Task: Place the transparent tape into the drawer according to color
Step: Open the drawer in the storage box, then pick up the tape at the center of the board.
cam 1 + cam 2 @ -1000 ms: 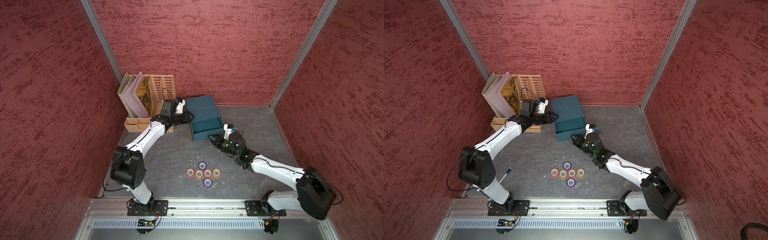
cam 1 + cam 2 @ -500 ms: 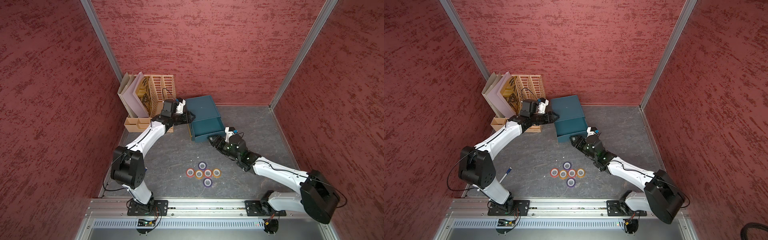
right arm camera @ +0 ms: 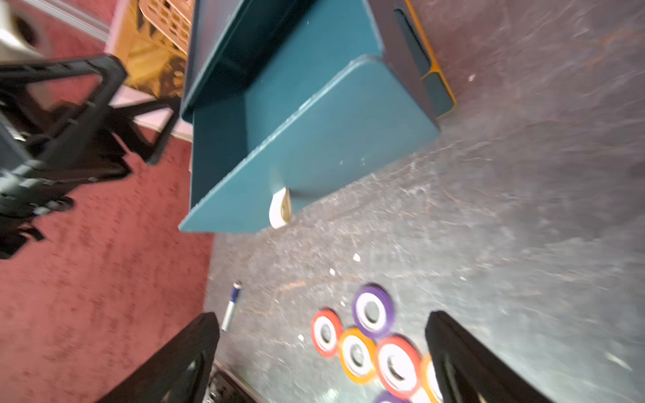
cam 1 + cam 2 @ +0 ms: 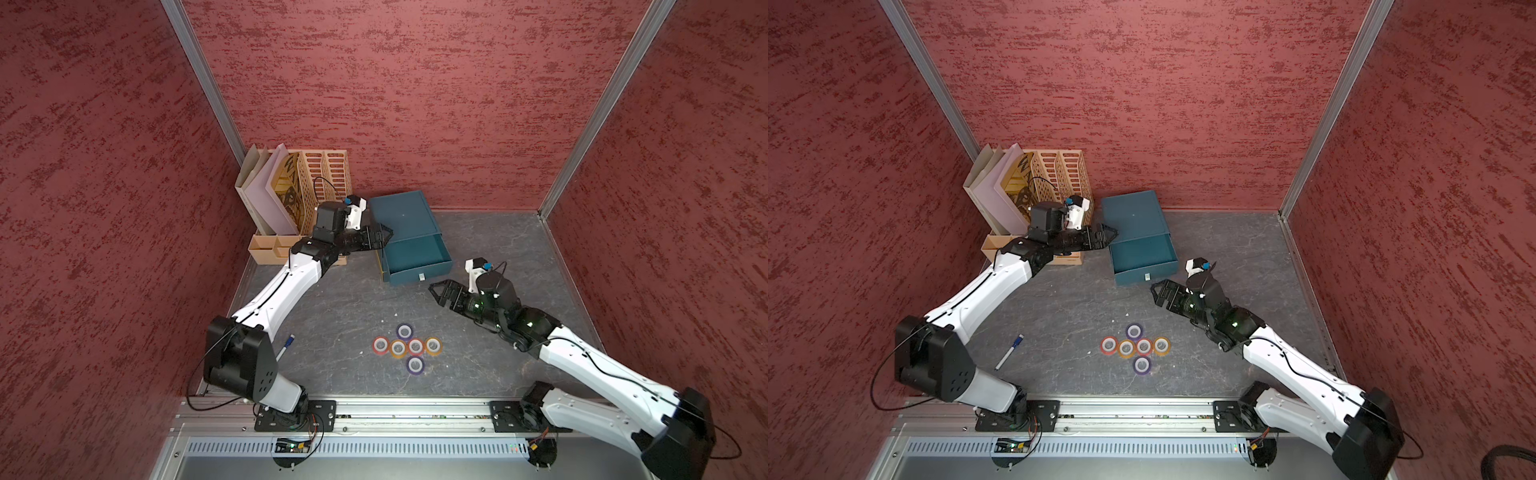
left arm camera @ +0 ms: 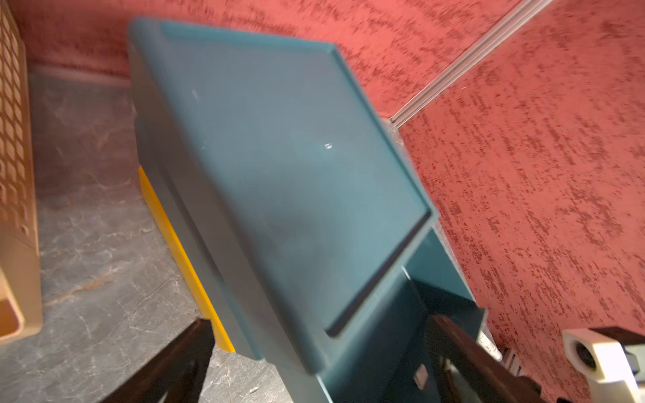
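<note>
Currently both jaws stand released, empty. My left gripper (image 4: 386,237) sits at the left edge of the drawer (image 4: 417,254); my right gripper (image 4: 435,293) is just near of its open front. The tape (image 4: 415,346), six rolls, lies clustered on the table (image 4: 332,316).

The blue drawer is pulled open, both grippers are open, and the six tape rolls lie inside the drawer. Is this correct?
Not quite. The six tape rolls lie in a cluster on the table, in front of the drawer, not inside it; both top views show this. The rest is right.
</note>
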`<state>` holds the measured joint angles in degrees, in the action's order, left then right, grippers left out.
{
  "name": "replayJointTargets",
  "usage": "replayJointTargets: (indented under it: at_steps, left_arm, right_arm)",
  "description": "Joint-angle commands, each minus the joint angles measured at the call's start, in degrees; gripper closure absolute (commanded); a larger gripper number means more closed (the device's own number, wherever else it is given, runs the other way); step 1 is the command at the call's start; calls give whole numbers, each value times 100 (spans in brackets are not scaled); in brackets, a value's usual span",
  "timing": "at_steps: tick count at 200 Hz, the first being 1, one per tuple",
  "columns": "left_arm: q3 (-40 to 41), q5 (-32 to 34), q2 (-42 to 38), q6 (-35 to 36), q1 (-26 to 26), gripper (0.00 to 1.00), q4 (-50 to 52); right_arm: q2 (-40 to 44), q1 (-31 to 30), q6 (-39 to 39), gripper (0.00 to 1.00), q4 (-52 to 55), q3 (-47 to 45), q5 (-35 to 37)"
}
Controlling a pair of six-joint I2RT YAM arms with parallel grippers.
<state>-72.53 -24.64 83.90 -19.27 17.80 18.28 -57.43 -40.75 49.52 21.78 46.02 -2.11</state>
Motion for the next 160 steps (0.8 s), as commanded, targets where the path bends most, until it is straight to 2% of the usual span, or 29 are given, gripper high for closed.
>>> replayJointTargets:
  at_steps: [1, 36, 82, 126, 160]
  left_arm:
    - [319, -187, -495, 21, -9, 0, -61]
    - [1069, -417, -1336, -57, -73, 0, 258]
    - [2336, -588, -2530, -405, -110, 0, 394]
    - [3385, -777, -3071, -935, -102, 0, -120]
    - [3673, -744, -3136, -1000, -99, 0, -263]
  right_arm:
    - [-34, -56, -942, 1, 1824, 567, 87]
    - [-553, -252, -1492, 4, 2891, 902, -62]
    - [-875, -852, -1308, 7, 3391, 678, 242]
    - [-1387, -1234, -945, 8, 2913, 332, 597]
    - [-1979, -1342, -629, 9, 2287, 158, 955]
